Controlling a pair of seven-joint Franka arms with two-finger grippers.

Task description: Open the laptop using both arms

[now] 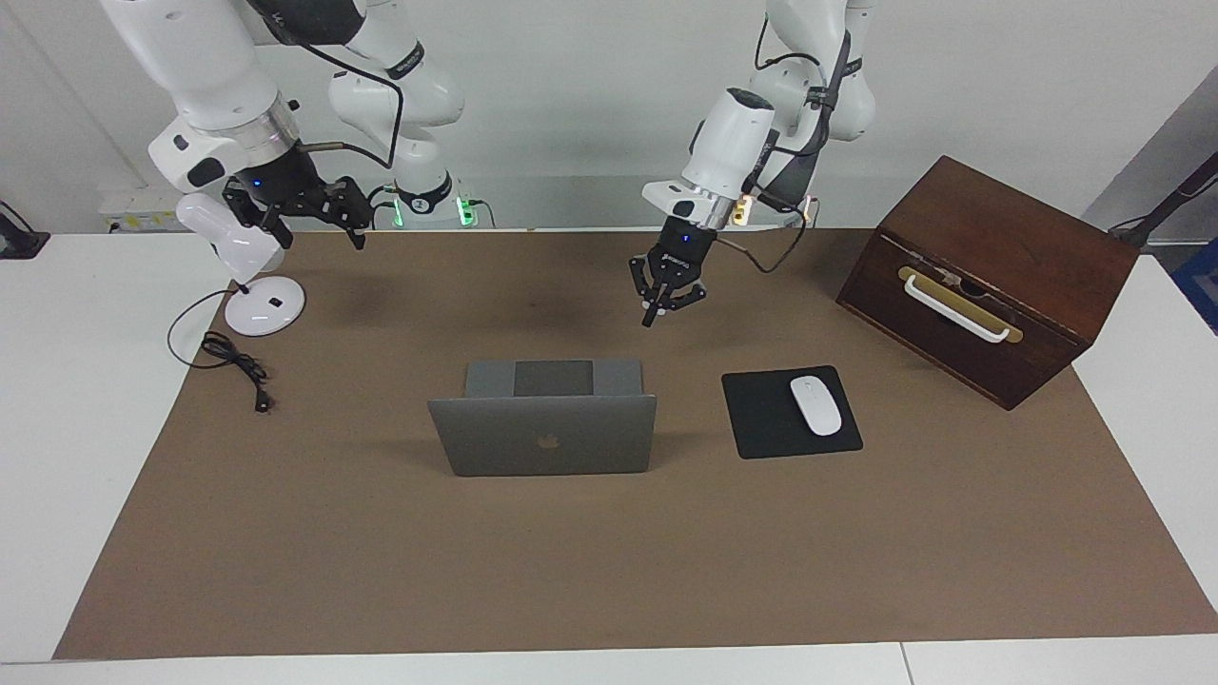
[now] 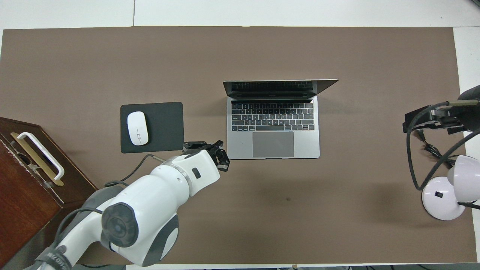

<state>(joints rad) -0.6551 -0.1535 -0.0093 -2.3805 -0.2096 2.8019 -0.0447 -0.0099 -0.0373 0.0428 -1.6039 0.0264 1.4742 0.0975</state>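
Laptop [image 1: 544, 436], one: silver-grey, dark logo on the lid, standing open at the centre of the mat, lid about upright, keyboard and trackpad facing the robots.

Mouse pad [image 1: 771, 423], one: black, square, beside the laptop toward the left arm's end of the table, apart from it.

Mouse [image 1: 816, 405], one: white, lying on the mouse pad.

Wooden box [image 1: 990, 276], one: dark brown, with a white handle on a brass plate, at the left arm's end of the table, set at an angle.

Desk lamp [image 1: 249, 276], one: white, round base, at the right arm's end of the table, with a loose black cord [image 1: 228, 357] lying by the base.

Arms, two: white, jointed, with black cables.

Left gripper [image 1: 649, 320]: raised over bare mat, at about one o'clock from the laptop in the facing view, near the corner of its base; fingertips together, nothing between them.

Right gripper [image 1: 309, 226]: raised over the mat's edge beside the lamp's head, at about ten o'clock from the laptop in the facing view, well apart from it; whether its fingers are together or apart I cannot tell.

Surface: one brown mat [image 1: 571, 571] covering most of a white table [image 1: 57, 428]; a white margin shows round it.

Room: plain pale wall [image 1: 571, 95] at twelve o'clock in the facing view.
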